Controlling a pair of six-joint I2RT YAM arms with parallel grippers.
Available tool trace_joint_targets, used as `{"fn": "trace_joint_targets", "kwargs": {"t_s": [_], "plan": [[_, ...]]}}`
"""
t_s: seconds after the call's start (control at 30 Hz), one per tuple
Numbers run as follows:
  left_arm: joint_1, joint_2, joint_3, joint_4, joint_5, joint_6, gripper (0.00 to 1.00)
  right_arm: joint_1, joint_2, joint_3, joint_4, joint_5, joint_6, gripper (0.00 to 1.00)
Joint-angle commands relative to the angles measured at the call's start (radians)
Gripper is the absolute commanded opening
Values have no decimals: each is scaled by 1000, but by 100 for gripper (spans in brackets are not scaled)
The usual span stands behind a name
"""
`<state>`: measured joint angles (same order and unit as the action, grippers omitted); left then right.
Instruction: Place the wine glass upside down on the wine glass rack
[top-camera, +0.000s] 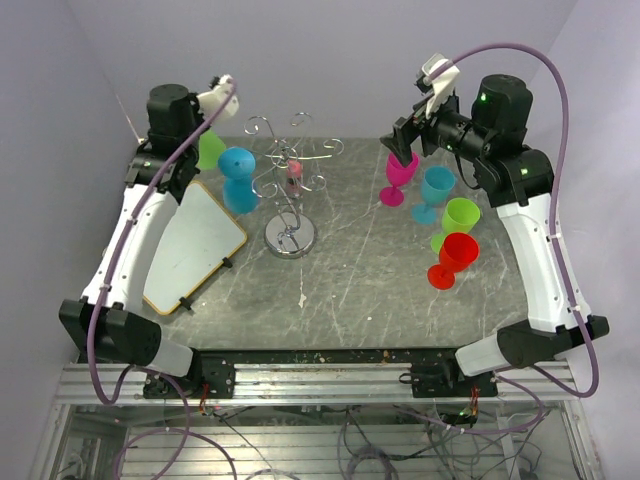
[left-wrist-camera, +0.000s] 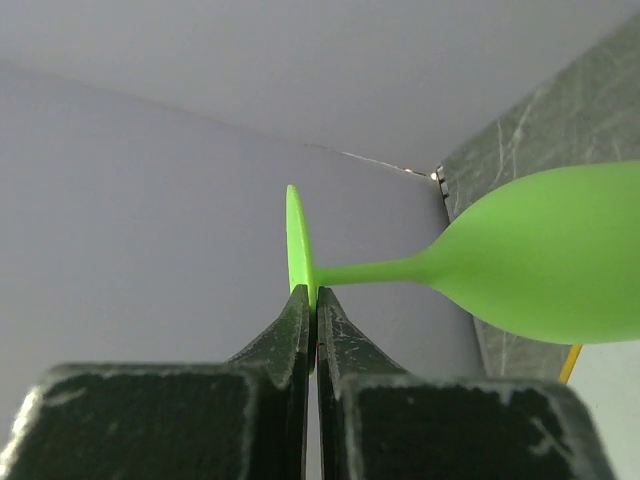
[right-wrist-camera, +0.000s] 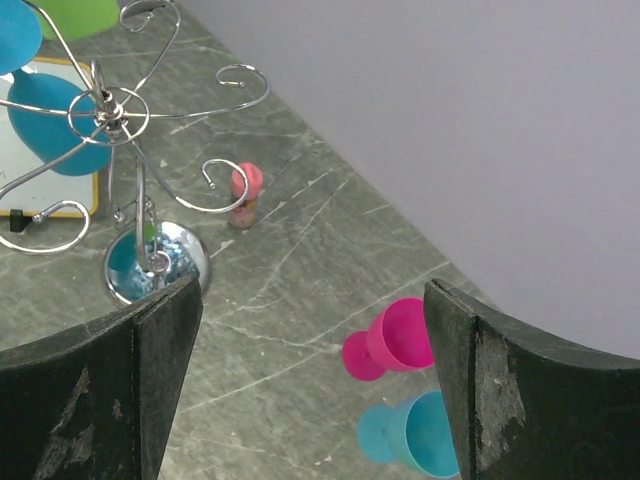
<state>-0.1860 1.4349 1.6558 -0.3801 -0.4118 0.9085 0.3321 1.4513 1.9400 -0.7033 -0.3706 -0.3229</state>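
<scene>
The silver wire rack (top-camera: 290, 190) stands on its disc base (top-camera: 290, 238) at the table's middle back. A blue glass (top-camera: 238, 180) hangs upside down on its left arm. My left gripper (top-camera: 207, 128) is at the back left, shut on the foot disc (left-wrist-camera: 296, 240) of a green wine glass (left-wrist-camera: 560, 260), which lies sideways in the air left of the rack. My right gripper (top-camera: 405, 140) is open and empty above a magenta glass (top-camera: 398, 180). In the right wrist view the rack (right-wrist-camera: 110, 110) is at the upper left and the magenta glass (right-wrist-camera: 395, 340) lies between my fingers (right-wrist-camera: 150, 350).
A turquoise glass (top-camera: 435, 192), a second green glass (top-camera: 458, 220) and a red glass (top-camera: 452, 260) stand at the right. A white board (top-camera: 195, 245) lies at the left. A small pink object (right-wrist-camera: 246, 190) stands behind the rack. Walls close the back and sides.
</scene>
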Motion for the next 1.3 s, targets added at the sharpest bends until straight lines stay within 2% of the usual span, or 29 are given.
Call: {"fn": "trace_joint_targets", "kwargs": {"t_s": [0.0, 0.33, 0.63, 0.83, 1.27], "plan": [[-42, 1, -39, 91, 19, 222, 7, -15, -24, -3, 8, -32, -1, 92], [-96, 22, -47, 48, 159, 338, 7, -35, -40, -49, 29, -60, 7, 92], [-113, 49, 56, -96, 348, 382, 8, -56, -52, -69, 40, -101, 16, 92], [-122, 66, 89, -161, 452, 474, 8, -66, -60, -84, 47, -122, 20, 92], [-130, 90, 147, -318, 561, 659, 7, -86, -80, -109, 58, -146, 26, 92]]}}
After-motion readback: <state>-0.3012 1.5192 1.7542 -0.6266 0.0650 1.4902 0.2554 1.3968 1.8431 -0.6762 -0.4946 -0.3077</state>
